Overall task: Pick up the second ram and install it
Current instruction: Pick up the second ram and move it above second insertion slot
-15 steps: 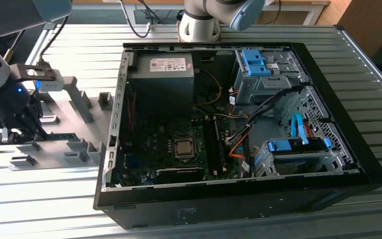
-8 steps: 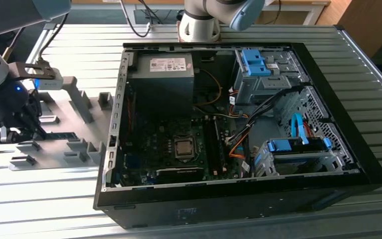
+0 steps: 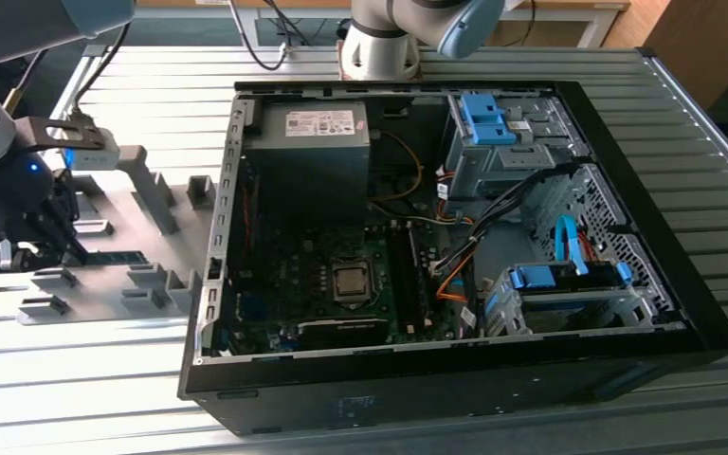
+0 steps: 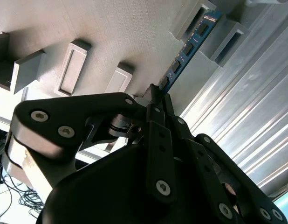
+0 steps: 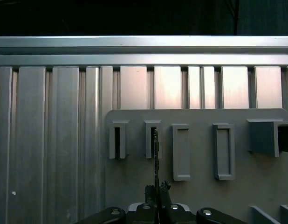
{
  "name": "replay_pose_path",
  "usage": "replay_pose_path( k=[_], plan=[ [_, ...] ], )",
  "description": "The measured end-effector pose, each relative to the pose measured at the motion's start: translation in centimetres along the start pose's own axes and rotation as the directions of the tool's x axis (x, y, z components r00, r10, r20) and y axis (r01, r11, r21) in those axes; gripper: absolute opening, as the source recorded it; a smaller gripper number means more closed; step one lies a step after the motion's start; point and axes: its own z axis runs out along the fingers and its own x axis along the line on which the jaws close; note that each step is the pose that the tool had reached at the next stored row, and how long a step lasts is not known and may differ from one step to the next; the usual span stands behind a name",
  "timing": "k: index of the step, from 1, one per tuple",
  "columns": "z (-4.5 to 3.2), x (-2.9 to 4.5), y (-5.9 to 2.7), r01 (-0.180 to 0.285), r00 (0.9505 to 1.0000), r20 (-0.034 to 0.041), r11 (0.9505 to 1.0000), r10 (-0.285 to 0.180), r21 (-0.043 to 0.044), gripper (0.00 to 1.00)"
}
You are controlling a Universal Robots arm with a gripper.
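Note:
The second ram (image 4: 187, 47) is a thin blue-green board with black chips, held on edge just above the grey tray (image 3: 136, 213) at the exterior view's left. Its far end is free, above the slotted grey blocks (image 5: 152, 139). In the first wrist view the ram (image 5: 156, 161) appears edge-on as a thin dark line. My gripper (image 4: 156, 97) is shut on the ram's near end, a black finger on each side (image 5: 158, 188). In the exterior view the gripper (image 3: 38, 252) hangs low over the tray, with the ram (image 3: 118, 256) reaching out from it.
An open black computer case (image 3: 667, 313) lies to the exterior view's right of the tray, with the motherboard and its long black sockets (image 3: 404, 275) inside. Several grey blocks (image 3: 149, 277) stand on the tray. A second arm's base (image 3: 383, 47) stands behind the case.

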Motion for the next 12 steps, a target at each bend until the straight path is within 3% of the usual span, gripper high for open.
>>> replay_pose_path(
  k=[12],
  plan=[
    [-0.32,0.00,0.01,0.000,1.0000,-0.0001,1.0000,0.000,-0.0001,0.14]
  ],
)
